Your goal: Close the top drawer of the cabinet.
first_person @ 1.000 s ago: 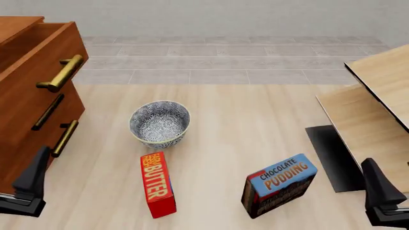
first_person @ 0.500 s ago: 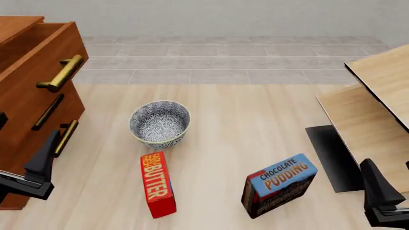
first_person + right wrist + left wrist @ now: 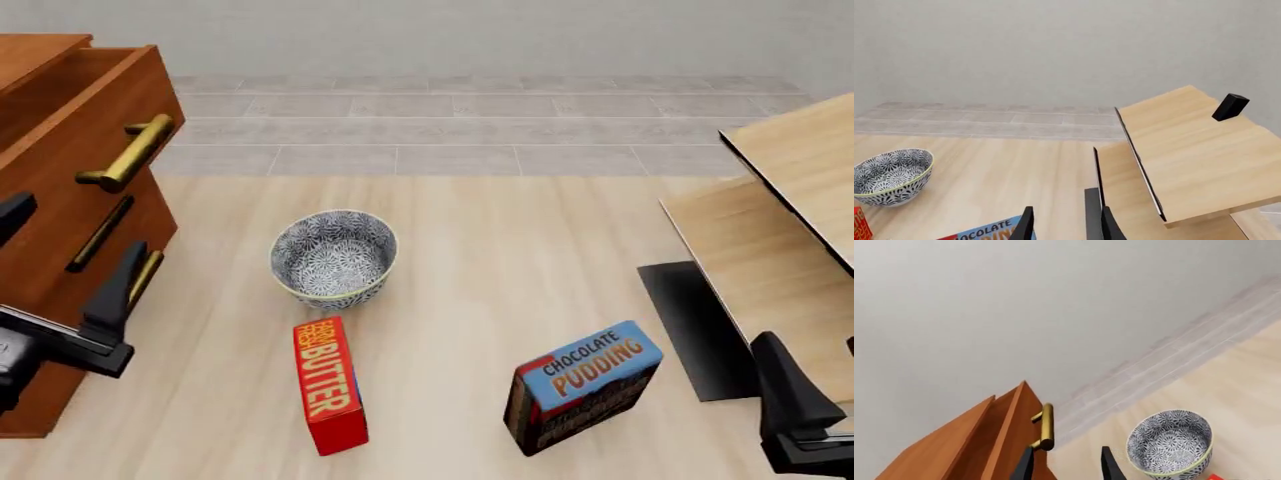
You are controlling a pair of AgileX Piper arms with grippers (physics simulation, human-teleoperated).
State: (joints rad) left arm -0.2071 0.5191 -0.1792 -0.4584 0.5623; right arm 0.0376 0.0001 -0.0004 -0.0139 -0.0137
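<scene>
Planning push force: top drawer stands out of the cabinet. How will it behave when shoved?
Top drawer is rigid wood, so it likely won't flex. Probably slides straight into the cabinet. The brass handle protrudes; contact there may slip off.

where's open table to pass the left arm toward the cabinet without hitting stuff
Bare wood runs between the cabinet and the bowl, where the left gripper hangs open. A wider free patch lies to the right of the bowl. It is crowded nearer in: butter box and chocolate pudding box.
</scene>
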